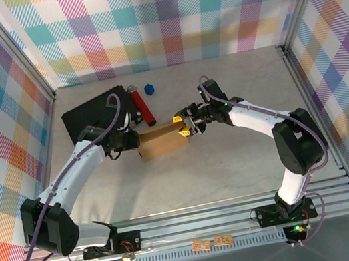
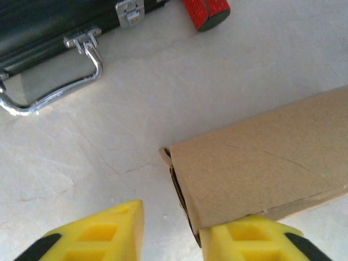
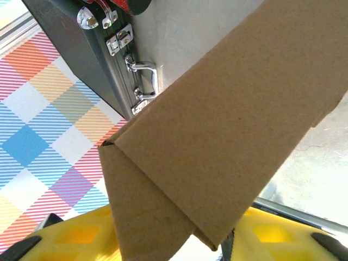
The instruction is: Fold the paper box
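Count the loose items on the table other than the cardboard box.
3: a black case at the far left, a red cylinder right beside it, and a blue cube just past the cylinder's far end. Smaller ones may be hidden from view.

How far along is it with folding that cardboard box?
Looks partly done: the box has raised walls but is still open. In hand: the right end effector has one end between its fingers, though a firm grip can't be confirmed; the left end effector sits open at the other end. Still to do: probably folding the box shut and letting go.
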Robot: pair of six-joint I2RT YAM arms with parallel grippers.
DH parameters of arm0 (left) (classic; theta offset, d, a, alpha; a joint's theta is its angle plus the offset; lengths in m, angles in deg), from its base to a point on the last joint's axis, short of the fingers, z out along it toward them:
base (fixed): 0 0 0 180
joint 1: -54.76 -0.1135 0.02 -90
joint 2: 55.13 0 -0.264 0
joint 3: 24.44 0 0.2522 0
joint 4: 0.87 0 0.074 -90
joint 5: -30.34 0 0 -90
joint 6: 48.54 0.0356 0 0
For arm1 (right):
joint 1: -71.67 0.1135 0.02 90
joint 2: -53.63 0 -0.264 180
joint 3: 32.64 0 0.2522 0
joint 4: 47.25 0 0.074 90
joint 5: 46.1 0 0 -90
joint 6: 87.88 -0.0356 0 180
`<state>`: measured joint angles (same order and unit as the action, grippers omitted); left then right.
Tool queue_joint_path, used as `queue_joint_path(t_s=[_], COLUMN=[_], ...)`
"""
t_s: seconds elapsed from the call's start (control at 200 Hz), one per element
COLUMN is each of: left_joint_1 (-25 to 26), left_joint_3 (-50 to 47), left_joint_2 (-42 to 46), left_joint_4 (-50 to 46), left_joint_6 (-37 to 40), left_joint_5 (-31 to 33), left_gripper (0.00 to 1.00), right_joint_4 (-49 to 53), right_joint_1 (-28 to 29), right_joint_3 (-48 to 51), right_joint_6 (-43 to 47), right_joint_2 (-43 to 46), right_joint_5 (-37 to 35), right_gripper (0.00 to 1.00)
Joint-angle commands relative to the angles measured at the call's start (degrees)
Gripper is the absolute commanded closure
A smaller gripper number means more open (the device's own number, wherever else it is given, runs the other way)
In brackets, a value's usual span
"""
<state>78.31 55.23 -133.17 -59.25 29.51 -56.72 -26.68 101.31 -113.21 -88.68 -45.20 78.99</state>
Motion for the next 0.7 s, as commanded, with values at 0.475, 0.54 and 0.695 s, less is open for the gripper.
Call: queue_joint_path(t_s=[0.475,0.54,0.695], left_joint_1=[-6.63,-7.64,-9.26], left_joint_3=[-5.18,-7.18,-12.85], left_joint_2=[9.41,9.85,11.26], left_joint_4=[6.84,9.41,17.79], left_joint_6=[-53.79,-58.32,-67.87], left_joint_5=[-21.64,-22.81,-23.57], left_gripper=[0.36,0.36,0.36], right_joint_4=[2.68,2.79,2.81], right_joint_1=[0.59,0.63,0.59], right_joint_3=[1.94,2.01,2.21], right_joint_6=[1.51,1.68,1.77], right_joint_2=[-0.84,-0.80,-0.54], right_joint_5=[-1.61,-1.61,-1.78], right_gripper=[0.62,0.62,0.63])
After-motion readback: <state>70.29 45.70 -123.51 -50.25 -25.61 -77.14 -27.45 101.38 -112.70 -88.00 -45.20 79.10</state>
